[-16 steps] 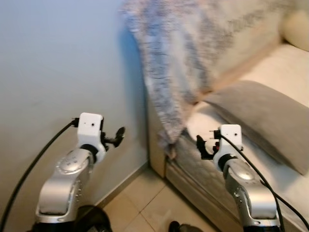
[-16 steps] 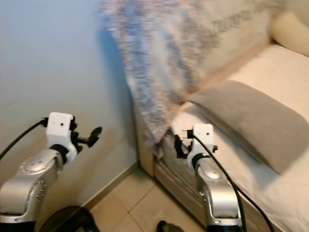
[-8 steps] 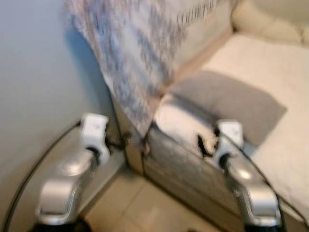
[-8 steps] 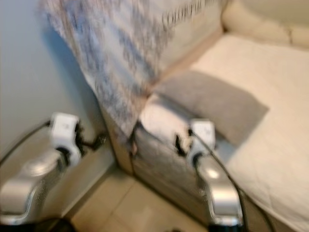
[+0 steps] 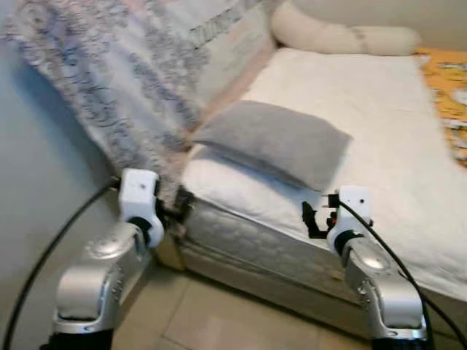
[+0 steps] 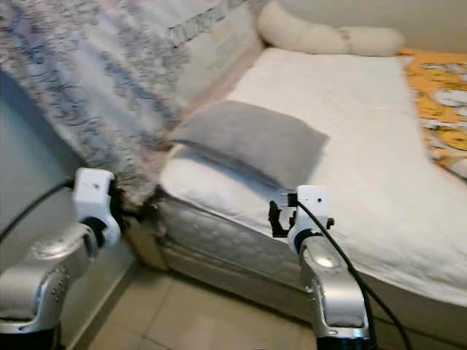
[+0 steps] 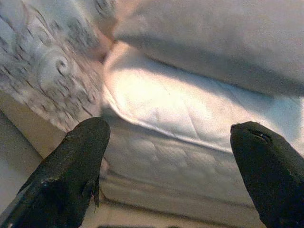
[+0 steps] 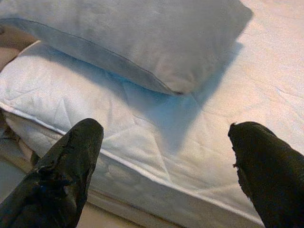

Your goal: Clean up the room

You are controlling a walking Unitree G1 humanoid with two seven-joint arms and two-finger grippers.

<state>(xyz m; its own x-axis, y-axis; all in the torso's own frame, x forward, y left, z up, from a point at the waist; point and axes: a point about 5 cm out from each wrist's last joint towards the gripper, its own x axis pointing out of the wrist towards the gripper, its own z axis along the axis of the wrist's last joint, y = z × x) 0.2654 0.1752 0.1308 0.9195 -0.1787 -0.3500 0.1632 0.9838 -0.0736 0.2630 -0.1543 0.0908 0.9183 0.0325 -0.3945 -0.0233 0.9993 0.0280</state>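
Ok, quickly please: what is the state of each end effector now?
Left end effector: open, holding nothing, near the mattress corner.
Right end effector: open, holding nothing, near the grey pillow.

One grey pillow [image 5: 273, 142] lies ahead of the right gripper [image 8: 164, 156]. One long cream bolster [image 5: 336, 35], one patterned blanket [image 5: 109, 80], one mattress [image 5: 387, 131], and two grippers, the left gripper [image 7: 168, 156] included.

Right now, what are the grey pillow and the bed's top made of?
The grey pillow looks like soft matte fabric, perhaps velvety: it sags and shows a seamed edge. The white bed cover seems quilted cloth, with stitched lines and small puckers.
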